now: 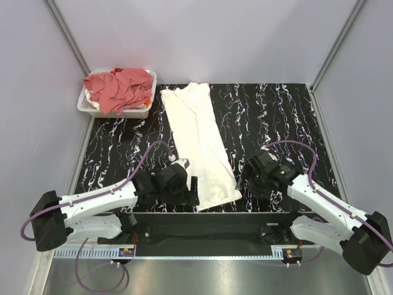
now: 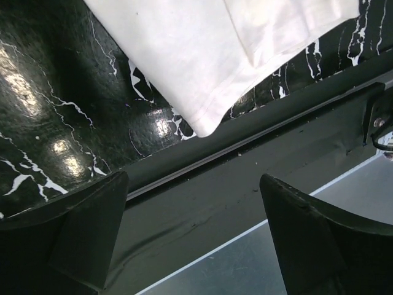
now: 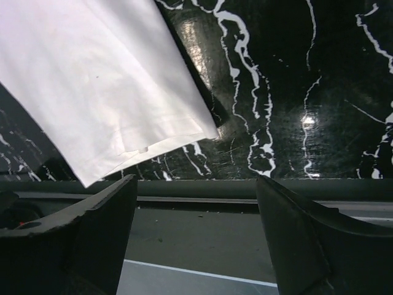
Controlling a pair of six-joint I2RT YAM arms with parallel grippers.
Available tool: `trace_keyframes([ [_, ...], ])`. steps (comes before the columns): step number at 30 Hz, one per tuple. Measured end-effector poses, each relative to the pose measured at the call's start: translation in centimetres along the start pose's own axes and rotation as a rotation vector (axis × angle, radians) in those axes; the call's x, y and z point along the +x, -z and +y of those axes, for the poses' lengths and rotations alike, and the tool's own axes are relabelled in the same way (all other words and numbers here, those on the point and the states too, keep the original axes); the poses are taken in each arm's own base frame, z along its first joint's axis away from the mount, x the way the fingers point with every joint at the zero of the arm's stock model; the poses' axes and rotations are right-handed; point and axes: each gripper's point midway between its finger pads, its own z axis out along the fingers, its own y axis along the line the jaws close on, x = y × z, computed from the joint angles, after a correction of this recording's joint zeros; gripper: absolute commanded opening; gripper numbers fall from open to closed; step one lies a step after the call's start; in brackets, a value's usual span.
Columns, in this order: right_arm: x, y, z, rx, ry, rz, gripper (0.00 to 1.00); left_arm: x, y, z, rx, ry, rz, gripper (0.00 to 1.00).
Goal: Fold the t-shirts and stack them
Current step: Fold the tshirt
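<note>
Left fingers are spread wide, nothing between them but the dark rail at the desk's near edge, so they grip nothing. Right fingers, same story: wide apart, empty, hanging over that same edge. Just ahead of both pairs lies the white t-shirt. The left wrist view catches one near corner of it, and the right wrist view catches the other, with a stitched hem. Neither pair touches the cloth.

From above it's a long narrow strip with its sides folded in. It runs from the far side beside the basket down to the near edge and slants a little to the right as it comes. It lies flat, with soft creases along its length, and its near end sits between the two pairs of fingers.

Over in the far left corner the salmon-red t-shirts are heaped and crumpled in that white basket, spilling over its rim.

The desk is glossy black with white marble veins, lamp glare glinting off it. Pale grey walls close in on three sides, with metal posts at the far corners.

How many red shirts are in the pile is impossible to count. Something pale and a bit of orange peek from under them, but I can't tell what. The white shirt's far end is bunched, and its collar is too small to make out
</note>
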Motion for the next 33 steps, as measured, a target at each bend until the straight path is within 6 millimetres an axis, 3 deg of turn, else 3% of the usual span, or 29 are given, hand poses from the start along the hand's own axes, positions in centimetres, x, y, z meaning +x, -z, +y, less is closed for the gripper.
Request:
trace_keyframes([
  [5,-0.2,-1.1,-0.6,0.048,0.0,0.005,0.73,0.8,-1.6,0.7,-0.014,0.064,-0.011,0.81],
  [11,-0.2,-3.2,-0.8,0.092,0.019,0.045,0.64,1.6,-3.4,2.1,-0.037,0.13,-0.02,0.75],
  [22,0.1,-6.1,-0.2,0.072,0.04,0.093,0.52,1.5,-5.6,1.8,-0.034,0.17,-0.025,0.67],
  [33,1.0,-7.1,-0.9,0.059,0.045,0.117,0.44,1.9,-7.0,2.2,-0.05,0.182,-0.013,0.17],
])
